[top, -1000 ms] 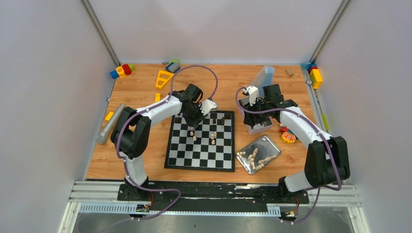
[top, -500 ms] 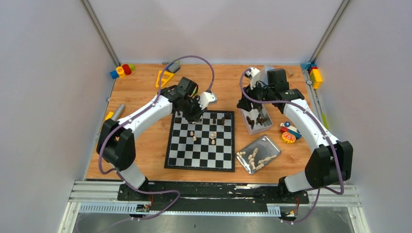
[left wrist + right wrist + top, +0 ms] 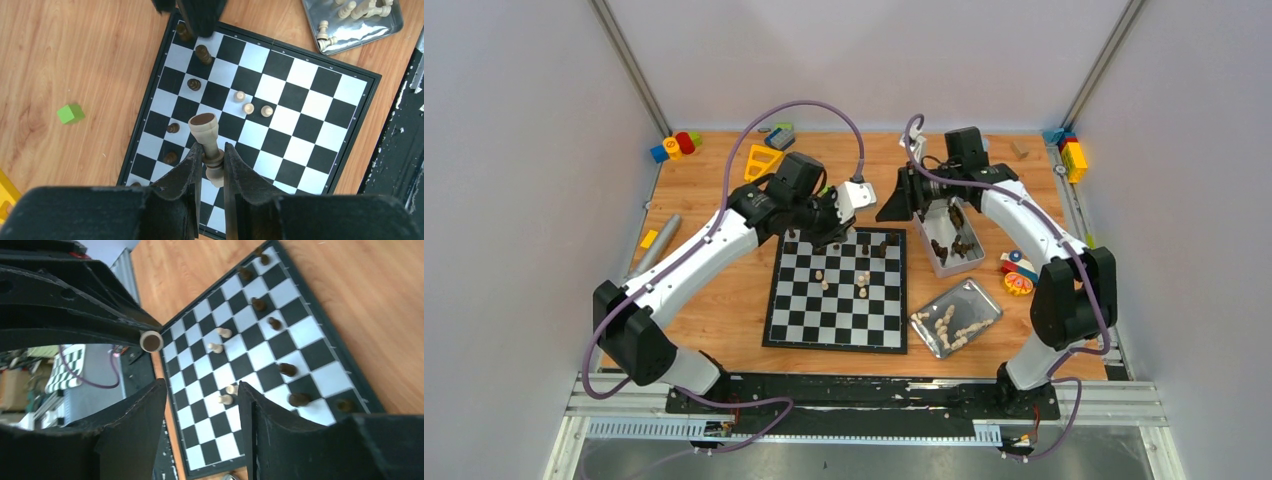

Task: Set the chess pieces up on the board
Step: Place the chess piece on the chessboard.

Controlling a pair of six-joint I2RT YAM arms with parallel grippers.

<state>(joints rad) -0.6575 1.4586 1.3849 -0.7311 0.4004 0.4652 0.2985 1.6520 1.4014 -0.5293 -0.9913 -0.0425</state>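
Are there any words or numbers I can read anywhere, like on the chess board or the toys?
No text here can be read.
The board: tiny pale marks along its black border, too small to read.
The toy blocks: too small and blurred to show any print.

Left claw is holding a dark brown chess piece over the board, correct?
No, the colour is wrong. The left claw holds a cream chess piece over the board; the left wrist view shows it.

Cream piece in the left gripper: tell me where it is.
Left wrist view: the cream piece is pinched in the left gripper above the board, toward its far-left part, close to the dark pieces.
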